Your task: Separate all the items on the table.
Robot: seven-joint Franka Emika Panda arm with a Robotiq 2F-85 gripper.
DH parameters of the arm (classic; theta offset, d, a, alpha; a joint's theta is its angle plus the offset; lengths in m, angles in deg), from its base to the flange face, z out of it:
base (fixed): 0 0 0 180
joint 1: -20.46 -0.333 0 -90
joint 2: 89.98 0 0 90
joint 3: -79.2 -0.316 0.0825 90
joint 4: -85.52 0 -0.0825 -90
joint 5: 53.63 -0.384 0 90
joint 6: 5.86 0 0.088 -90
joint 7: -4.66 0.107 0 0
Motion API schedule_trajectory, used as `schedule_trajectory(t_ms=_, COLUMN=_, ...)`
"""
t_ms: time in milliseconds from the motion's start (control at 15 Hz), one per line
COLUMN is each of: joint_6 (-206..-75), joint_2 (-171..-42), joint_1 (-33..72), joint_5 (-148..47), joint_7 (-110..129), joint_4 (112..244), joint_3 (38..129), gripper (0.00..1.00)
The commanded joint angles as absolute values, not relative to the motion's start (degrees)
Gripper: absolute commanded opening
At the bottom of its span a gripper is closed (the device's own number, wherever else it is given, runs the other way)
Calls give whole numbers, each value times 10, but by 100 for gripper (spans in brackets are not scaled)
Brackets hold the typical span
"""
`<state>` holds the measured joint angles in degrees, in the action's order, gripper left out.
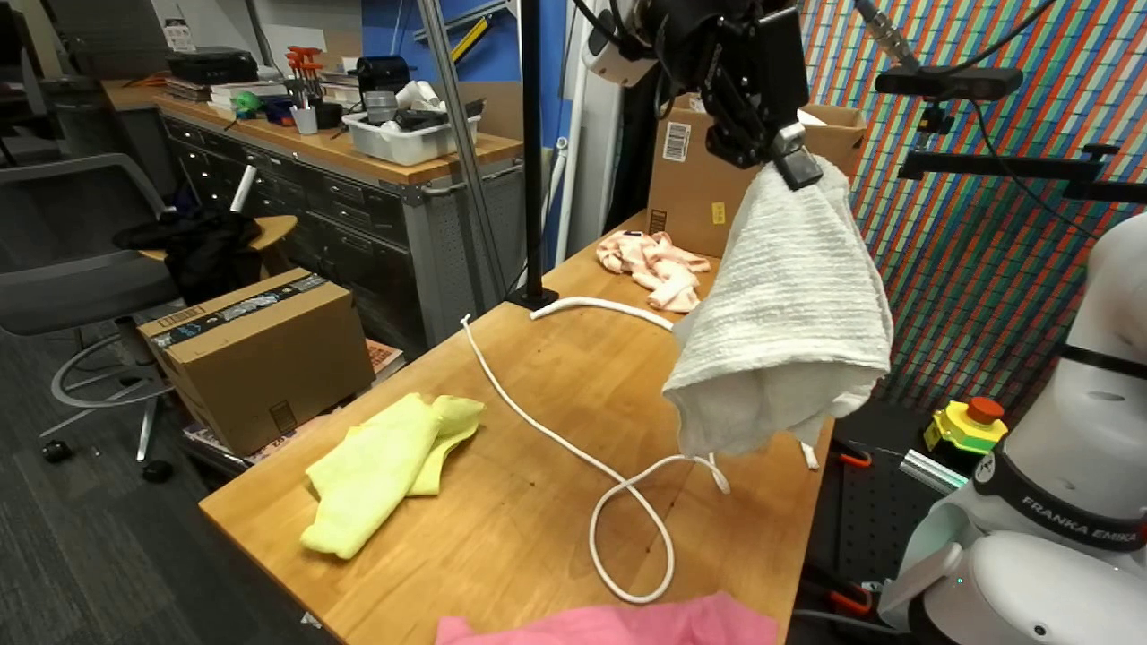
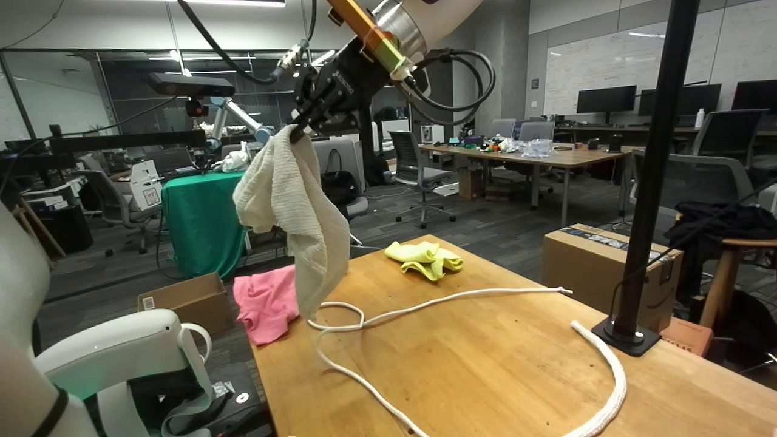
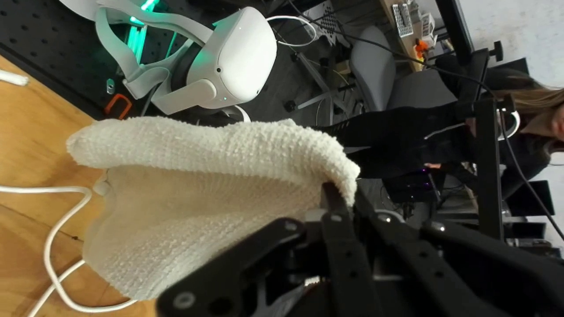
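Note:
The white-grey cloth (image 1: 789,296) hangs in the air over the table (image 1: 502,528), its top pinched in my gripper (image 1: 800,170), which is shut on it. In the wrist view the cloth (image 3: 198,189) droops away from the fingertips (image 3: 332,196). A crumpled yellow cloth (image 2: 425,258) rests near a table edge. The white rope (image 1: 556,439) curves into a loop below the held cloth; a thicker white length (image 2: 613,388) lies near the pole. Farther back is the pinkish-beige cloth (image 1: 654,264). A bright pink cloth (image 2: 267,303) drapes over the table's edge.
A brown cardboard box (image 1: 694,193) stands at one table end. A black pole (image 2: 652,182) rises from a base at the table's side. A mounted camera (image 1: 950,82) is near the arm. A white headset (image 3: 238,57) sits beside the table; a person (image 3: 528,127) stands beyond.

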<state>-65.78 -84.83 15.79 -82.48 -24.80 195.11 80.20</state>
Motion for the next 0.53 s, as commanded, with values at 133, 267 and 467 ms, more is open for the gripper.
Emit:
schedule_trajectory(t_ms=133, joint_6=-770, joint_2=-833, joint_1=174, joint_5=-800, joint_7=-245, joint_4=1954, joint_3=795, gripper=5)
schedule_trajectory(t_ms=267, joint_6=-840, joint_2=-829, joint_1=174, joint_5=-777, joint_7=-244, joint_4=1966, joint_3=794, gripper=5)
schedule_trajectory(t_ms=467, joint_6=-929, joint_2=-824, joint_1=172, joint_5=-740, joint_7=-237, joint_4=1986, joint_3=791, gripper=5)
